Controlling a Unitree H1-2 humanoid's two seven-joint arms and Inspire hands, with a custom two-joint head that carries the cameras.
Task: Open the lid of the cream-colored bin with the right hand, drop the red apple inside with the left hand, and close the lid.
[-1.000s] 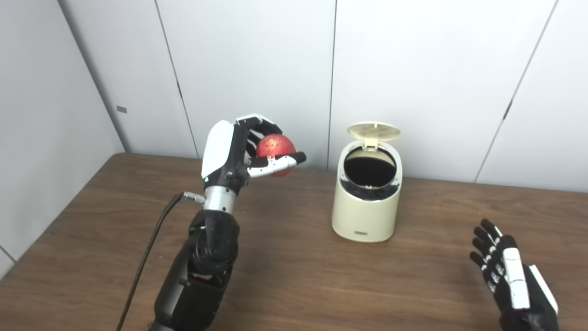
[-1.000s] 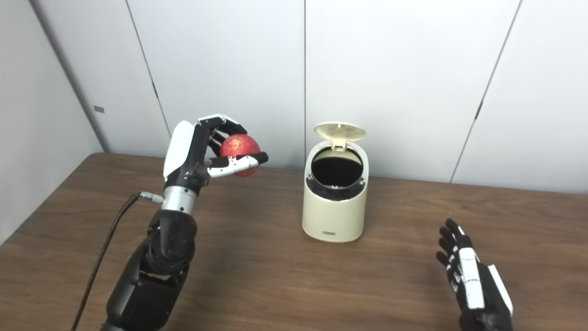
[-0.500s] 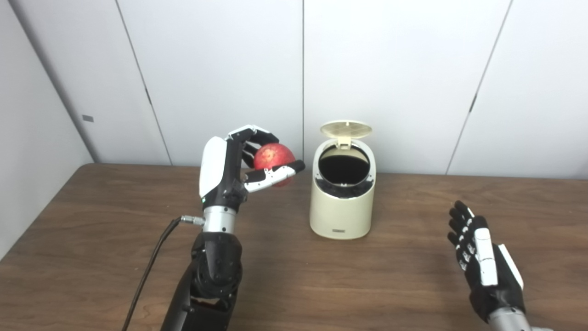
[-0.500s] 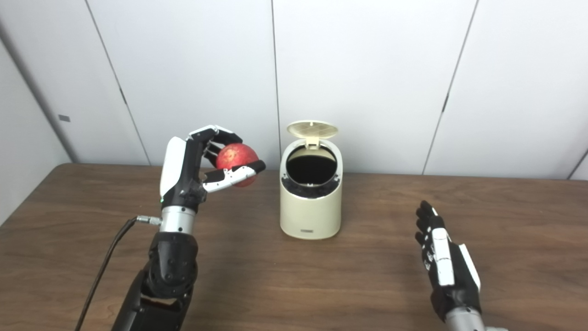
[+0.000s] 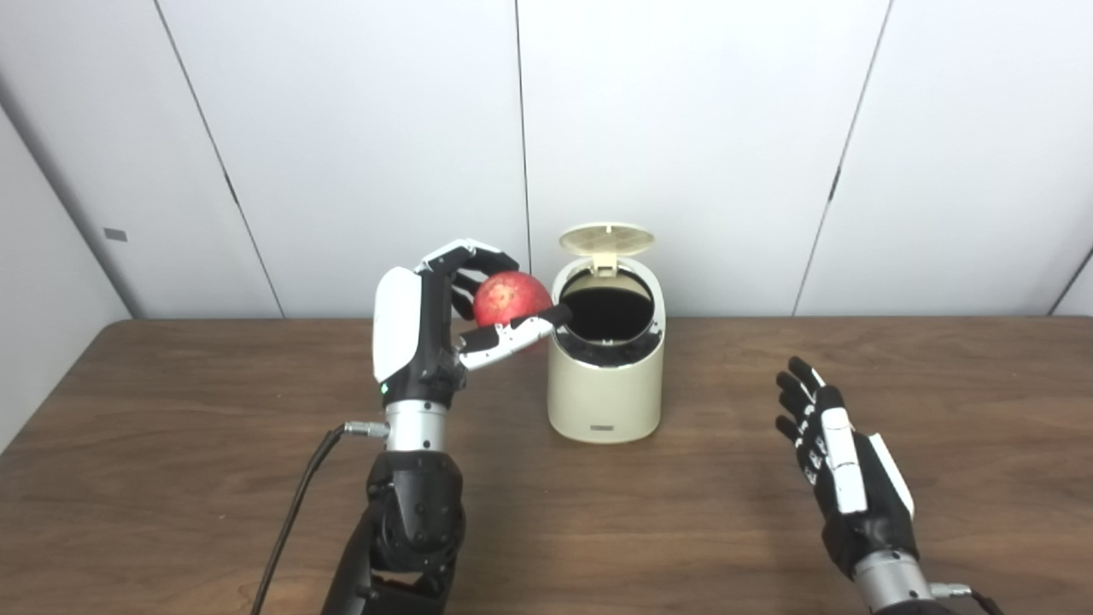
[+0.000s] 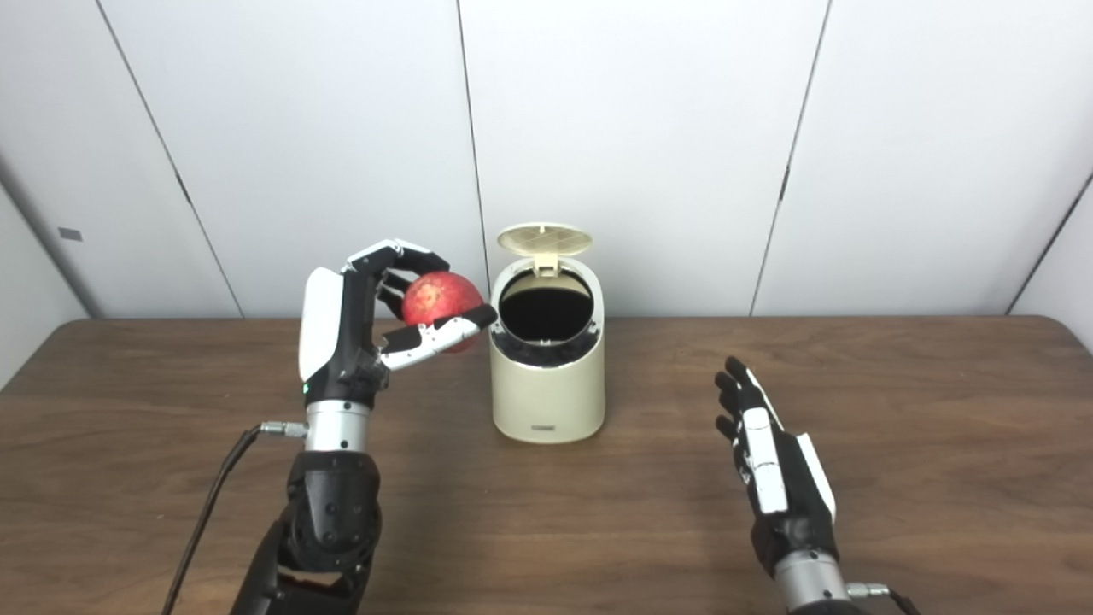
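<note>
**Red apple at the bin's rim, lid up**

Brown wood-grain table [image 5: 171, 478] runs wide and bare around the work, with open room on every side of the small cream-colored round plastic bin [image 5: 605, 397], which stands near the far edge, close to the grey panelled wall [image 5: 683, 128]. Its ribbed lid [image 5: 606, 239] is tipped up at the back, so the opening step looks done and the drop is in hand. The left hand [image 5: 444, 320] has its fingers [image 5: 512, 333] wrapped round the round red apple [image 5: 510, 299], held above the table just left of the bin's dark mouth. Next the apple must travel right, clear the rim, then be released. The right hand [image 5: 841, 457] waits well right of the bin, its fingers spread and holding nothing.
</note>
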